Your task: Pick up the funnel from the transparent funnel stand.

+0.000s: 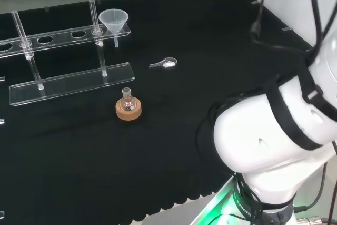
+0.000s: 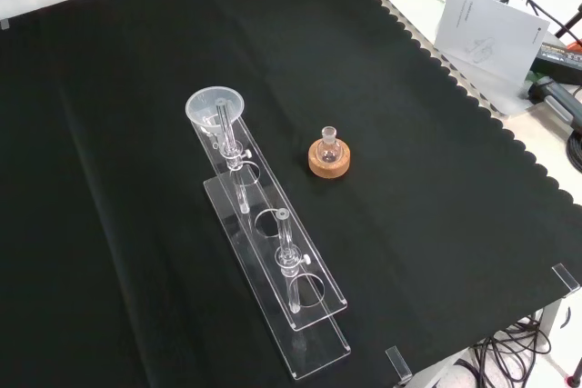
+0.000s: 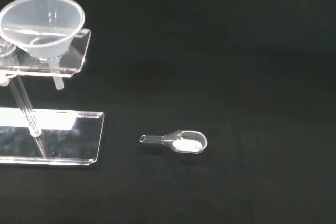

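- The hand's state cannot be told from these pictures; the arm's white links [image 1: 274, 130] are sitting at the right of the head view, well apart from the ware, but I judge the reach to be already under way.
- The funnel [image 1: 112, 20] is sitting in the end hole of the transparent funnel stand [image 1: 68, 85], at the right end of the upper bar in the head view and at the far end in the front view. Its cone is resting on the bar and its stem is hanging down through the hole, above the base plate.
- It is looking like thin clear plastic or glass: probably light, stiff, smooth and slippery, and perhaps breakable if squeezed or dropped.
- The best hold, in my judgement, is on the wide cone rim from above, fingers and thumb on opposite sides, then lifting straight up so the stem is clearing the hole without tipping the stand.
- The funnel's bowl is showing nothing inside in the wrist view.
- A small round flask [image 1: 127, 97] is standing upright on a cork ring [image 1: 128, 111], just in front of the stand in the head view; whether it is holding anything is unclear.
- A small clear scoop [image 3: 178, 141] is lying on the black cloth [image 1: 174, 146], apart from the stand, holding a little white powder.
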